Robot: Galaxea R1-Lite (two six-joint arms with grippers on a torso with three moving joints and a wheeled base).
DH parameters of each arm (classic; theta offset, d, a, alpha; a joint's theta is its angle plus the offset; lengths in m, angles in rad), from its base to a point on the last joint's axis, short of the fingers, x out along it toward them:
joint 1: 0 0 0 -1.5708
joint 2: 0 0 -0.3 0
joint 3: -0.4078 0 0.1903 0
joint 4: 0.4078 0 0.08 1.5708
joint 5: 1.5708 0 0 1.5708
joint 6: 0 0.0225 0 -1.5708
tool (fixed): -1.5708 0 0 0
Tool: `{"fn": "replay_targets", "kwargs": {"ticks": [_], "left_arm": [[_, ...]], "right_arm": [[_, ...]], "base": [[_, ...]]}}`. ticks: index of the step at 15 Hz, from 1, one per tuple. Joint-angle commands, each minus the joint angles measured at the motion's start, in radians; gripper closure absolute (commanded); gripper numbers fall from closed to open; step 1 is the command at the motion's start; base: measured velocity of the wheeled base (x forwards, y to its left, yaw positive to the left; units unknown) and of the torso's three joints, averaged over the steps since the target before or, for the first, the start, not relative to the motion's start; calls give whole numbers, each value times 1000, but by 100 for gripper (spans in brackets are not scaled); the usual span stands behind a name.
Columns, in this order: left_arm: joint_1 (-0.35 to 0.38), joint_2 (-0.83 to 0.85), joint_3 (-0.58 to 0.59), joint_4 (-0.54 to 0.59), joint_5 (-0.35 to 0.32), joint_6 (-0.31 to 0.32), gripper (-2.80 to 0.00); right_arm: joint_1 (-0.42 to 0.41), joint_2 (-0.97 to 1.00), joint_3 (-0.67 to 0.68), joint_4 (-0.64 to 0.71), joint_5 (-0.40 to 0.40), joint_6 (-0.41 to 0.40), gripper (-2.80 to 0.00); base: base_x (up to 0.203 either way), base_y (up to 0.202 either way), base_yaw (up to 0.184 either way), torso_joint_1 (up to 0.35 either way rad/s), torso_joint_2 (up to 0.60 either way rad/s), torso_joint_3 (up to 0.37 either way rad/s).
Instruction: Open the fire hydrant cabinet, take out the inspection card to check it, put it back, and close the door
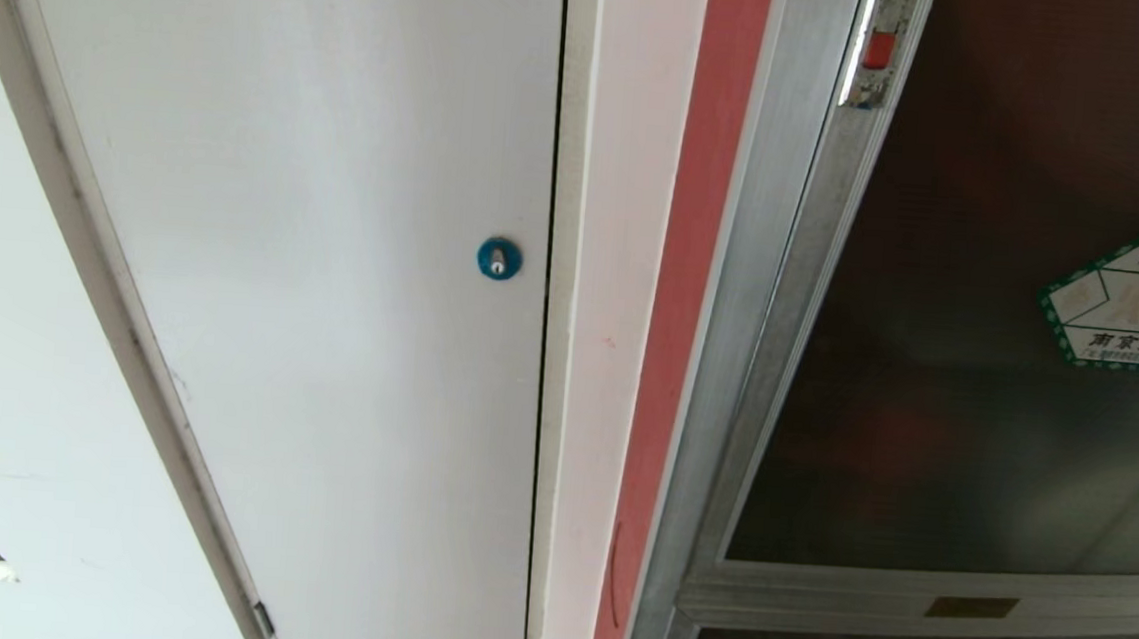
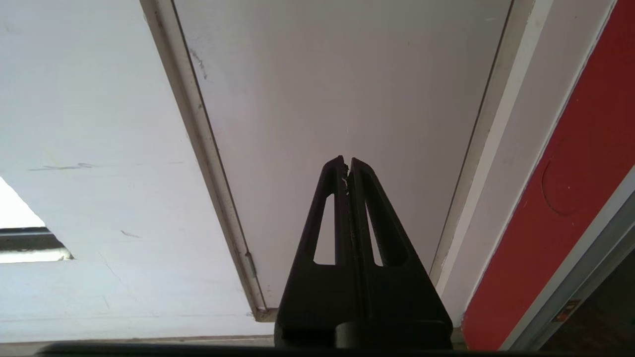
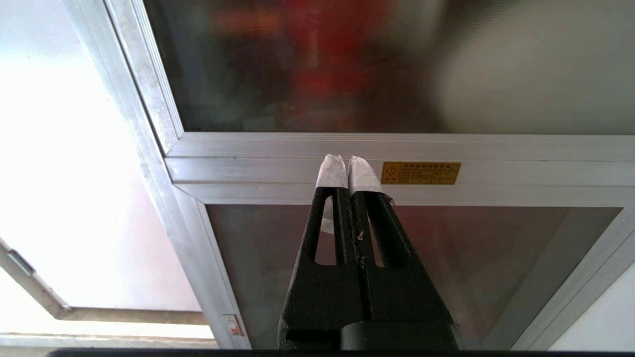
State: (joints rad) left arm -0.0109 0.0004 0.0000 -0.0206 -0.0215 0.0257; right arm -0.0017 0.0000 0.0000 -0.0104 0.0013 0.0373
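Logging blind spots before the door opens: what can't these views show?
- Inspection card: not seen; head and right wrist views show only blurred red shapes behind the door glass.
- Hexagonal sticker: cut by head view's right edge.
- Yellow plate: print too small, right wrist view.
- Both end effectors: outside head view.

A plain white door (image 1: 334, 243) carries a round blue lock (image 1: 499, 257).

Head cam close to wall, wrist cams share cabinet frame (image 3: 397, 148).
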Motion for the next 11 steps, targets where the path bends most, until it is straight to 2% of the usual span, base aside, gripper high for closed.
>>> {"fn": "replay_targets", "kwargs": {"ticks": [1,11], "left_arm": [[0,1,12,-1,0,0,0],[0,0,12,-1,0,0,0]], "right_arm": [[0,0,3,0,0,4,0],[0,0,2,0,-3,6,0]], "base": [[0,0,0,0,0,0],[0,0,0,0,0,0]]}}
